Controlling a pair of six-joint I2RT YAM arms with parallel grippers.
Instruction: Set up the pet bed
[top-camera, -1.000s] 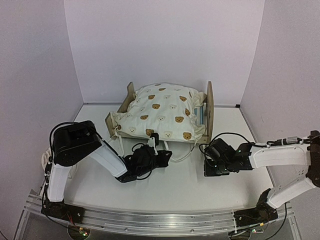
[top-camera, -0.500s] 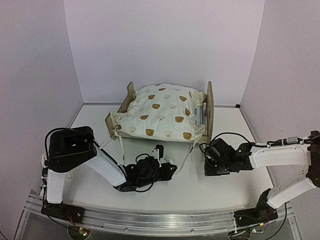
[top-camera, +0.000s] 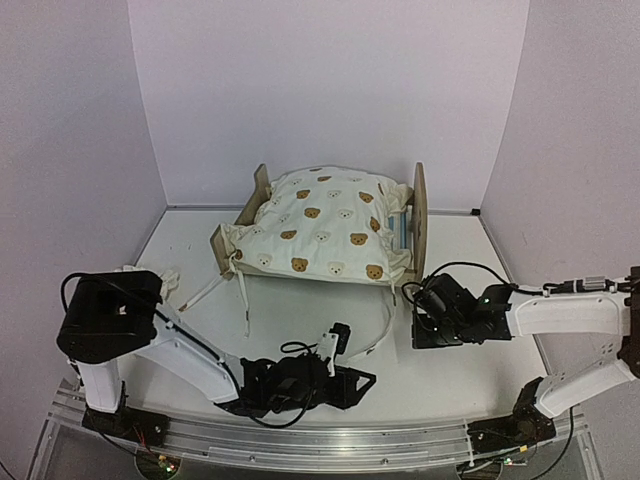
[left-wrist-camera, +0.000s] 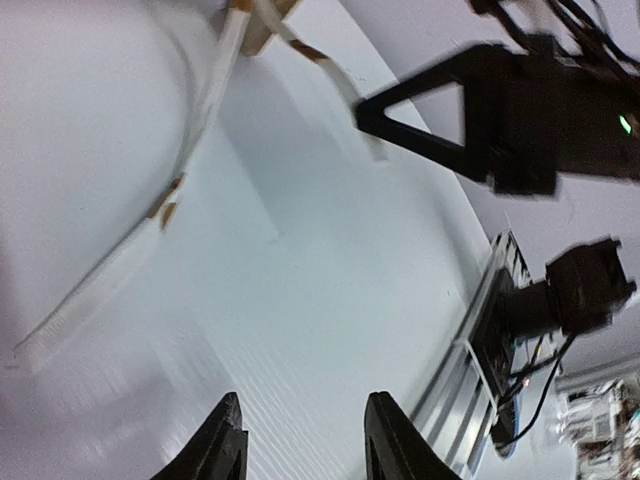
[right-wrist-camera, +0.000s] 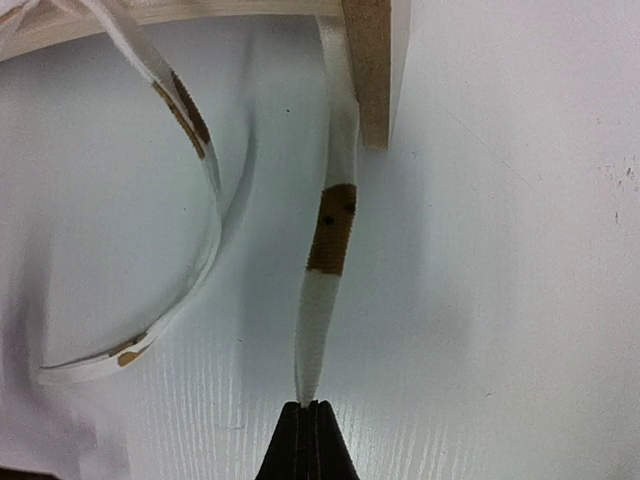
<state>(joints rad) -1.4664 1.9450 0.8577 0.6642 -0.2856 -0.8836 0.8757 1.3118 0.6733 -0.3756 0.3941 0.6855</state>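
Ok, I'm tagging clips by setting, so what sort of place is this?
Probably a robot lab booth, not a home: plain pale walls enclose a white table, the left arm and right arm are bolted to a metal rail at its near edge, and a small pet bed is the prop.

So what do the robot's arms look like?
The left arm and right arm are white tubes with chunky black joints and thin black cables looping out. The left gripper and right gripper are black, with pointed fingers.
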